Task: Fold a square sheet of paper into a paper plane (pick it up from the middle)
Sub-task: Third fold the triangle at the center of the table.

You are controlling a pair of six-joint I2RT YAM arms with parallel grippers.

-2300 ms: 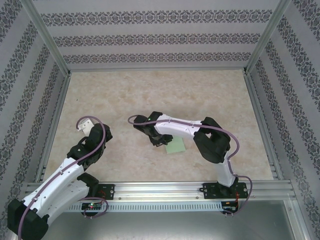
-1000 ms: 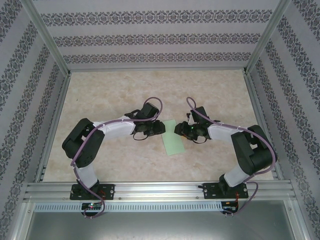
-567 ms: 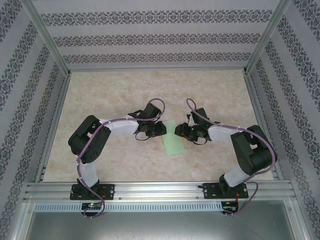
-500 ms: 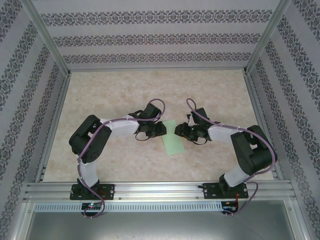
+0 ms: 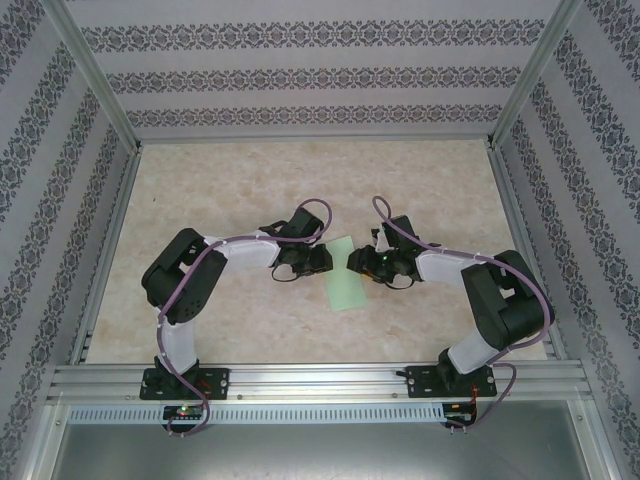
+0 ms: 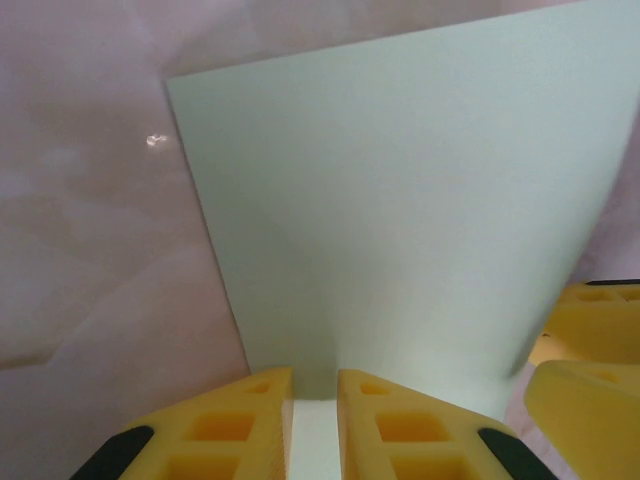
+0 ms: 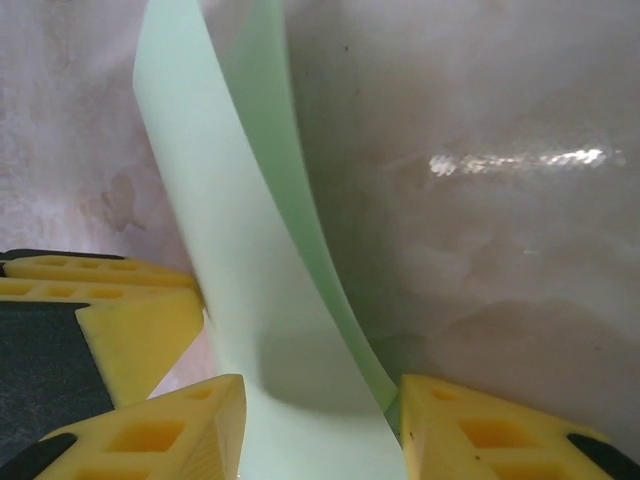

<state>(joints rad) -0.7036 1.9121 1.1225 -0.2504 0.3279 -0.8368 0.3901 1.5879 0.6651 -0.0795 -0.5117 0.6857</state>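
The square sheet of paper (image 5: 345,285) is pale mint green and lies folded into a narrow strip at the table's middle. My left gripper (image 5: 323,259) is at its upper left edge. In the left wrist view the left gripper (image 6: 314,375) has its jaws drawn close, and a pale ridge of the sheet (image 6: 400,200) sits pinched between them. My right gripper (image 5: 358,262) is at the strip's upper right edge. In the right wrist view the right gripper (image 7: 322,385) stands part open, and the sheet (image 7: 230,250) arches up between its fingers. The paper plane is out of view.
The beige marbled table (image 5: 250,180) is boxed in by patterned walls and aluminium posts. A metal rail (image 5: 320,380) carries both arm bases at the near edge. The two grippers' yellow fingers (image 6: 600,320) nearly touch over the paper.
The left arm swung in from the left and reached the sheet's left edge, and its jaws narrowed over the last second. The right arm pulled back to the right edge and now holds still.
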